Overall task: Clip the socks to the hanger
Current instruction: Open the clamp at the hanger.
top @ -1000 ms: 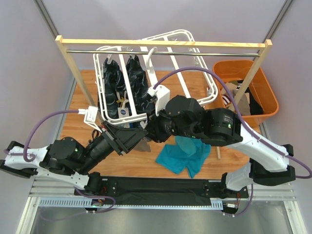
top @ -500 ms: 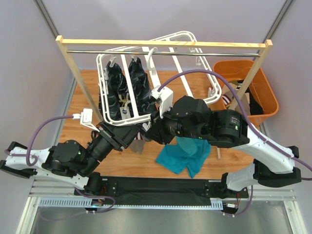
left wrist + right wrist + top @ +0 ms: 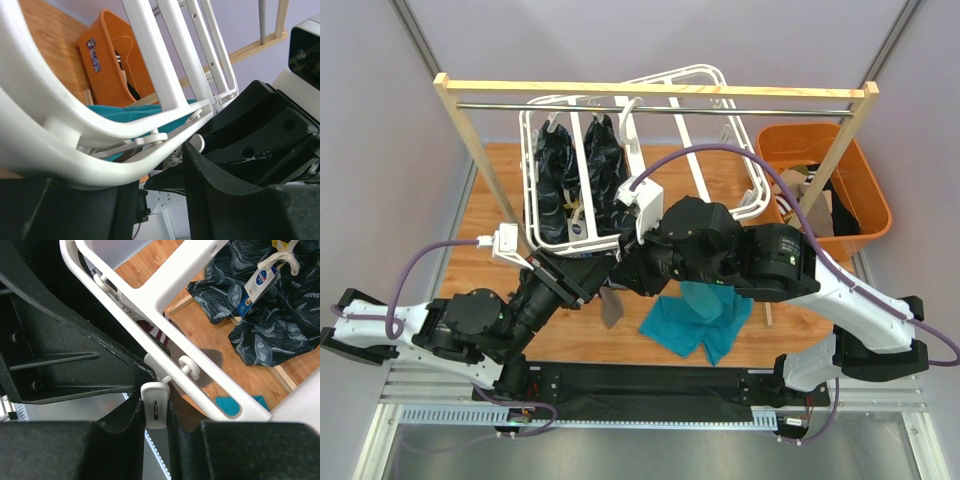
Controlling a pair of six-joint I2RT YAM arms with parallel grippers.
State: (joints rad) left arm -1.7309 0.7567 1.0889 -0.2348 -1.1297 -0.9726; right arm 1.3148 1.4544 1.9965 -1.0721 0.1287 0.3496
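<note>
R gripper (image 3: 154, 412) pinching a clip (image 3: 153, 396) under the hanger (image 3: 50, 125) near rim. L gripper (image 3: 160, 177) at same rim, grip unclear. Just below hangs a grey-brown sock (image 3: 611, 306), clipped or not, can't tell. In front of hanger lies a teal cloth (image 3: 698, 318), unclipped; most work prob left.

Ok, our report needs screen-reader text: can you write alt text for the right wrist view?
The right hand pinches a small white clip hanging under the white hanger. Beyond are a dark patterned cloth and the wooden table.
</note>
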